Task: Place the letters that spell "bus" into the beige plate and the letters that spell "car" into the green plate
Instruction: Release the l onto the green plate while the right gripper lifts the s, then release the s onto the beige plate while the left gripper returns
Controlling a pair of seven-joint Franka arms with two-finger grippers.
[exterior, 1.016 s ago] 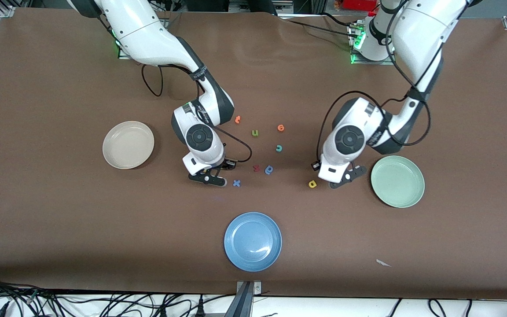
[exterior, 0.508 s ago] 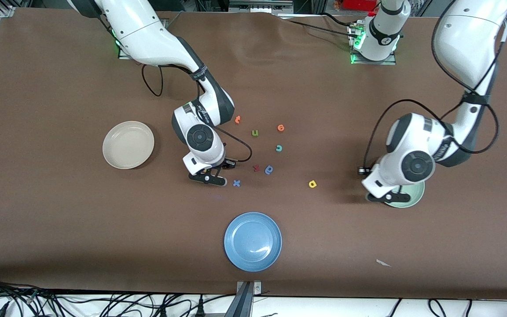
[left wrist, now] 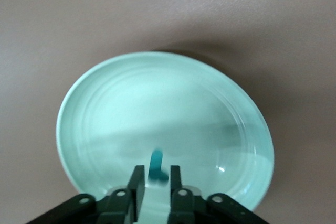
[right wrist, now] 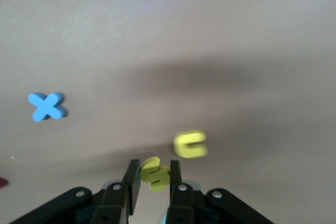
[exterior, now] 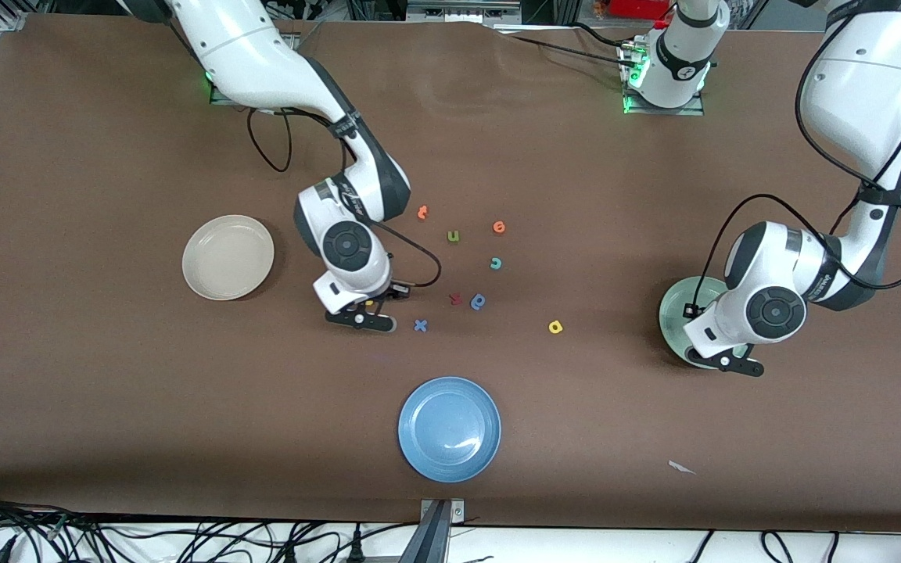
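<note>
My left gripper hangs low over the green plate, open. A small teal "r" shows between its fingertips with a gap on each side. My right gripper is shut on the yellow "s", just above the table. The yellow "u" lies beside it. On the table lie the teal "c", the yellow "a" and a blue-teal "b"-like letter. The beige plate stands bare toward the right arm's end.
A blue plate sits nearest the front camera. A blue "x", a red letter, a green "u", an orange "e" and another orange letter lie scattered mid-table. A white scrap lies near the front edge.
My left arm swung from beside the yellow "a" to over the green plate and its jaws parted. My right gripper closed on the yellow "s" and shifted slightly toward the beige plate.
</note>
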